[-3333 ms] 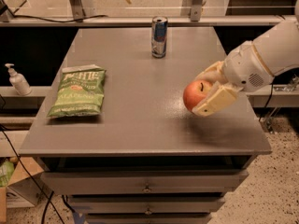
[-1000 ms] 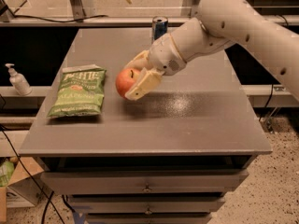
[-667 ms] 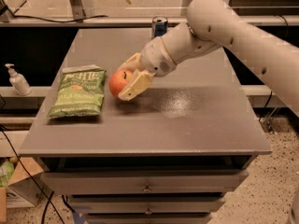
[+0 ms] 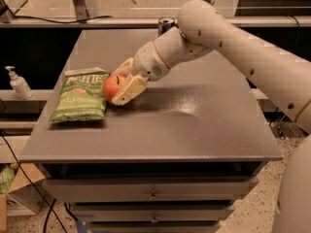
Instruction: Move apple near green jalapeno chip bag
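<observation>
Apple point(image 4: 112, 88) at the placing step, left of the middle of the table point(image 4: 204, 130).
Our gripper point(image 4: 117, 87) is starting to open around it just beside the green jalapeno chip bag point(image 4: 80, 98); it seems barely off the surface, so next we finish the release.

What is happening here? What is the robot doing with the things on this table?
The robot arm holds the apple in its gripper, whose fingers are starting to open around it. The apple is right at the right edge of the chip bag, which lies flat on the left part of the table. It is not yet released. A can stands at the back, partly hidden by the arm.
</observation>
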`<state>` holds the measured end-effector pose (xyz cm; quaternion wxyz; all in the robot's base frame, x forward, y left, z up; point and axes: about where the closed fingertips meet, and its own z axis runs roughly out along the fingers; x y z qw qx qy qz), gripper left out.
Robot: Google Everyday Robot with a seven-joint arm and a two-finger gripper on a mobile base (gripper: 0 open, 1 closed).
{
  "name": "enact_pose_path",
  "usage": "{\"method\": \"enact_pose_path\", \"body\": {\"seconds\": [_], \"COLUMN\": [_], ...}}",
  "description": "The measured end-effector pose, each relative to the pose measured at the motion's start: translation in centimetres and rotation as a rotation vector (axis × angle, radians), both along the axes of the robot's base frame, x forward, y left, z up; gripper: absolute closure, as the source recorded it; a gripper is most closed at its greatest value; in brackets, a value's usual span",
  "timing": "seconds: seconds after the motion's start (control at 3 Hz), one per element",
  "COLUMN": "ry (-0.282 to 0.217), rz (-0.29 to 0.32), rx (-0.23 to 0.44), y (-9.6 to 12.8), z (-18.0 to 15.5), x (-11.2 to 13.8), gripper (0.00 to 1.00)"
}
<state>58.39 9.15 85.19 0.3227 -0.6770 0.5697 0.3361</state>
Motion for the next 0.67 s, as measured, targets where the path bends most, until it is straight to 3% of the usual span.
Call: {"method": "enact_pose_path", "body": {"seconds": [0.67], "ry": [-0.019], "rz": [0.056], "rx": [0.006], "y": [1.78], "z": [1.42], "x": [-0.60], "gripper": [0.36]}}
